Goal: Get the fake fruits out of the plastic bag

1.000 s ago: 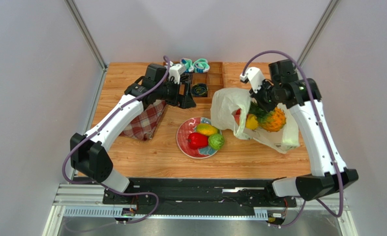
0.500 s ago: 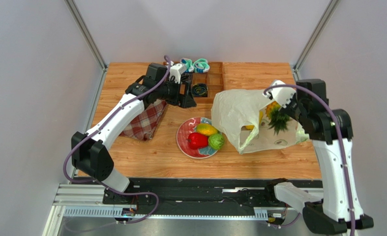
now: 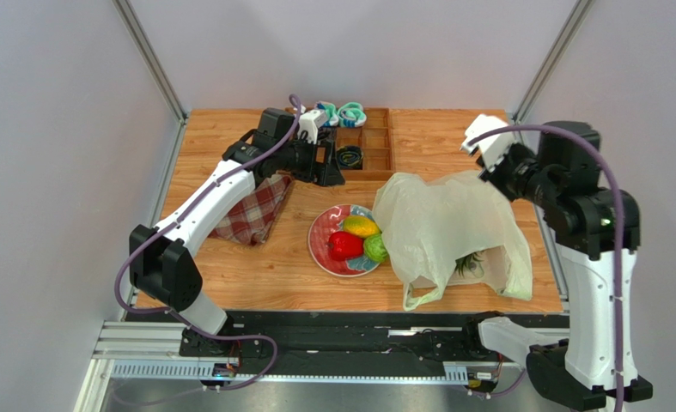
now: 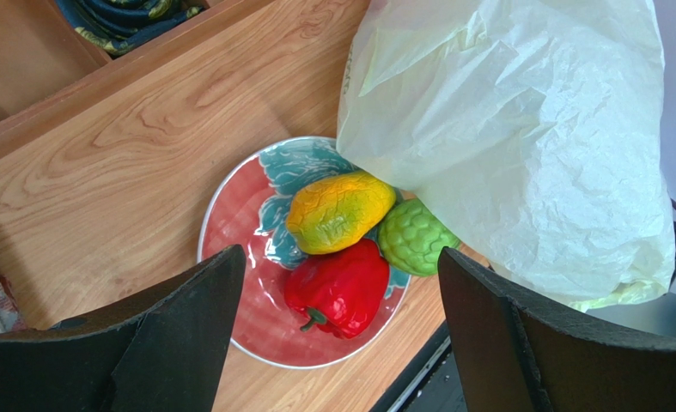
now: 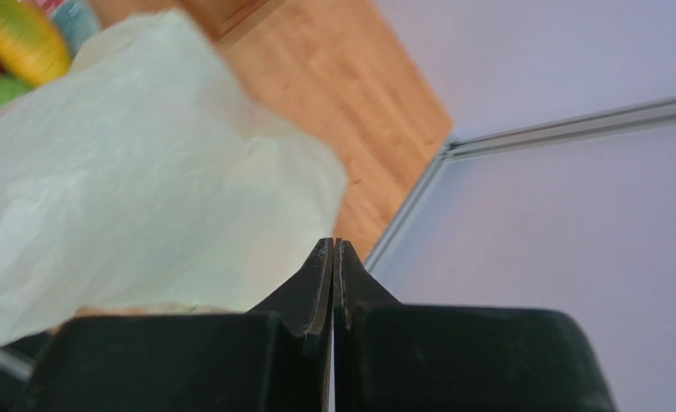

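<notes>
The cream plastic bag [image 3: 448, 227] hangs upended like a tent at the right, its mouth down on the table. My right gripper [image 3: 493, 166] is shut at its top corner, pinching the film [image 5: 143, 189]. A green pineapple crown [image 3: 467, 263] shows through the bag near the mouth; the rest inside is hidden. A yellow mango [image 3: 361, 226], red bell pepper [image 3: 344, 245] and green round piece [image 3: 375, 248] lie on the red plate [image 3: 322, 249]. My left gripper [image 3: 328, 168] is open and empty, above the table behind the plate, which shows between its fingers [image 4: 186, 326].
A red-and-white plaid cloth [image 3: 251, 210] lies at the left under my left arm. A wooden compartment tray [image 3: 374, 142] stands at the back with teal-and-white socks [image 3: 339, 112] and a dark rolled item [image 3: 348, 157]. The bag's lower edge reaches the table's near edge.
My right gripper has risen and swung right and back, pulling the bag up by its closed end. The pineapple and other fruit seen earlier are now covered by the bag. The left arm stayed still.
</notes>
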{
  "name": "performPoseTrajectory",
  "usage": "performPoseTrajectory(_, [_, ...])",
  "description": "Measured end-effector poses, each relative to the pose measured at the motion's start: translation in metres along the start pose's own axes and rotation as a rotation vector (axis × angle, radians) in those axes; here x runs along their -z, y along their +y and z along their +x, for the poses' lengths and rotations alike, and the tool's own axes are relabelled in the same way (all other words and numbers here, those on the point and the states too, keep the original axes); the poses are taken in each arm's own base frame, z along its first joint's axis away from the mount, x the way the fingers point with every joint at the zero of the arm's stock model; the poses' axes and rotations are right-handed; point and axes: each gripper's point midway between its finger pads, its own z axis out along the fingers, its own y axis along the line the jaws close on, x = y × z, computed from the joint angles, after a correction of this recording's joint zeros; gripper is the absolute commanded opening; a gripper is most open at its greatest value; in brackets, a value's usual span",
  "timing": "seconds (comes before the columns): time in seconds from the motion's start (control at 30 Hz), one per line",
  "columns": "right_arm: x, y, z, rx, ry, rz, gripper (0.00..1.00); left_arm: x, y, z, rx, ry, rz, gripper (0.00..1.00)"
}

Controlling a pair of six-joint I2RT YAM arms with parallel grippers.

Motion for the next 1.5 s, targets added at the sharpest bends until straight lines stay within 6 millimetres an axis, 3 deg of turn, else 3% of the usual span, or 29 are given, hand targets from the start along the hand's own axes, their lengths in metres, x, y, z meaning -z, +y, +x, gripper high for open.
performPoseTrajectory(0.07, [-0.014, 0.027, 0.022, 0.021, 0.044, -0.093, 0.09, 0.0, 0.0, 0.0, -0.001, 0.0, -0.001, 0.92])
performPoseTrajectory(0.13, [-0.031, 0.063, 0.061, 0.057, 0.126, -0.206, 0.23, 0.0, 0.001, 0.0, -0.004, -0.001, -0.005, 0.92])
performPoseTrajectory(0.17, [-0.039, 0.085, 0.087, 0.097, 0.182, -0.275, 0.26, 0.0, 0.002, 0.0, -0.008, -0.002, -0.01, 0.92])
performPoseTrajectory(0.2, [-0.041, 0.103, 0.109, 0.132, 0.227, -0.333, 0.29, 0.001, 0.002, -0.001, -0.011, -0.004, -0.014, 0.91])
performPoseTrajectory(0.23, [-0.04, 0.115, 0.124, 0.161, 0.252, -0.369, 0.39, 0.001, 0.003, -0.001, -0.013, -0.006, -0.017, 0.91])
performPoseTrajectory(0.27, [-0.038, 0.124, 0.134, 0.205, 0.261, -0.398, 0.41, 0.002, 0.003, -0.001, -0.017, -0.008, -0.02, 0.92])
performPoseTrajectory(0.33, [-0.031, 0.137, 0.148, 0.314, 0.235, -0.423, 0.41, 0.004, 0.003, -0.001, -0.023, -0.013, -0.026, 0.92])
performPoseTrajectory(0.47, [-0.024, 0.155, 0.16, 0.511, 0.157, -0.461, 0.3, 0.006, 0.004, -0.002, -0.035, -0.02, -0.035, 0.91])
performPoseTrajectory(0.67, [-0.057, 0.2, 0.217, 0.62, 0.269, -0.785, 0.31, 0.006, 0.008, -0.002, -0.059, -0.02, -0.054, 0.91])
performPoseTrajectory(0.77, [-0.066, 0.211, 0.235, 0.647, 0.317, -0.915, 0.4, 0.007, 0.011, -0.002, -0.067, -0.019, -0.065, 0.91])
performPoseTrajectory(0.9, [-0.077, 0.212, 0.239, 0.67, 0.331, -1.004, 0.65, 0.007, 0.014, 0.0, -0.076, -0.013, -0.079, 0.91])
performPoseTrajectory(1.13, [-0.102, 0.203, 0.235, 0.745, 0.308, -1.032, 0.74, 0.007, 0.019, 0.001, -0.097, -0.01, -0.102, 0.91])
performPoseTrajectory(1.27, [-0.116, 0.214, 0.248, 0.817, 0.286, -1.037, 0.74, 0.006, 0.023, 0.004, -0.102, -0.001, -0.114, 0.91])
performPoseTrajectory(1.37, [-0.13, 0.231, 0.269, 0.858, 0.278, -1.029, 0.66, 0.006, 0.024, 0.004, -0.11, -0.001, -0.12, 0.91])
performPoseTrajectory(1.4, [-0.133, 0.235, 0.275, 0.87, 0.277, -1.023, 0.46, 0.006, 0.025, 0.004, -0.114, -0.001, -0.122, 0.91])
performPoseTrajectory(1.47, [-0.145, 0.239, 0.284, 0.902, 0.275, -0.991, 0.21, 0.007, 0.026, 0.004, -0.117, -0.001, -0.126, 0.91])
performPoseTrajectory(1.5, [-0.149, 0.239, 0.288, 0.912, 0.283, -0.977, 0.17, 0.007, 0.026, 0.004, -0.119, 0.0, -0.127, 0.91])
